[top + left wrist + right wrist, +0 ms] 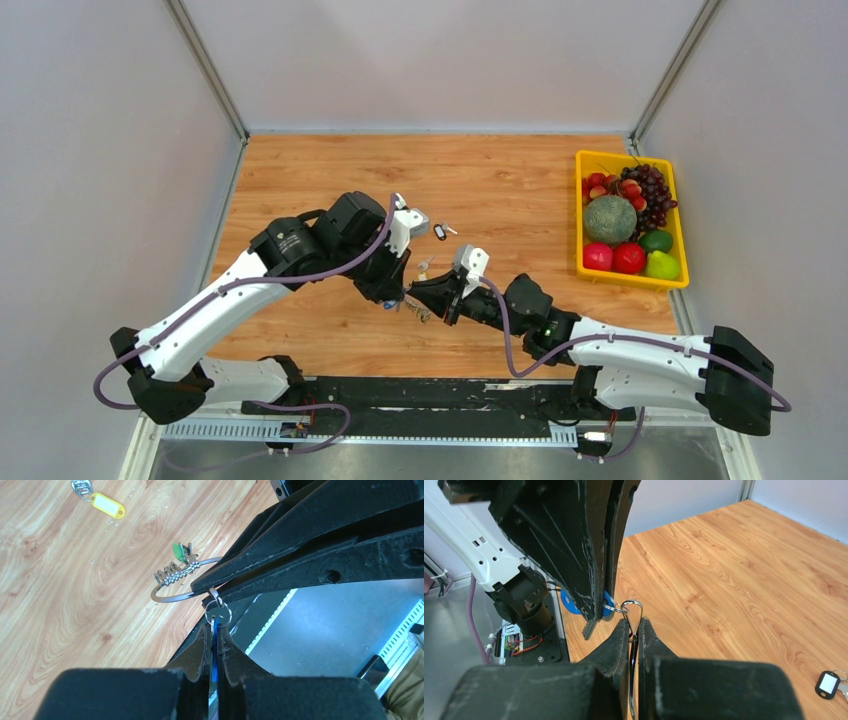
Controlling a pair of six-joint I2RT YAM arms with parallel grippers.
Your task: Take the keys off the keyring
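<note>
Well above the light wooden tabletop [500,190], near its front middle, the two black end effectors met tip to tip. The left end effector [214,626] had its fingers pressed together on a flat blue plastic tag [214,650], gripped edge-on. The tag's small silver split loop [218,614] stuck out beyond the fingertips. The right end effector [634,626] was clamped shut on the thin silver wire keyring [172,596], pinching the wire of the large loop. In the right wrist view only a short arc of that wire rose above its fingertips. The small split loop met the keyring right at the spot where the right fingers gripped it, and appeared linked to it there. Whether a key hung beside the blue plastic tag could not be made out.

Further round the keyring a cluster of small silver metal keys [175,573] was bunched on the wire, with a green plastic tag [177,551] standing up just beside them. Whether the ring's far side touched the wood could not be told.

Two keys lay loose on the tabletop, apart from the ring: a key with a yellow rectangular tag [106,504] and a key with a black rectangular tag [828,684]. Well apart, at the right edge, sat a yellow plastic bin [580,215] holding fruit.
</note>
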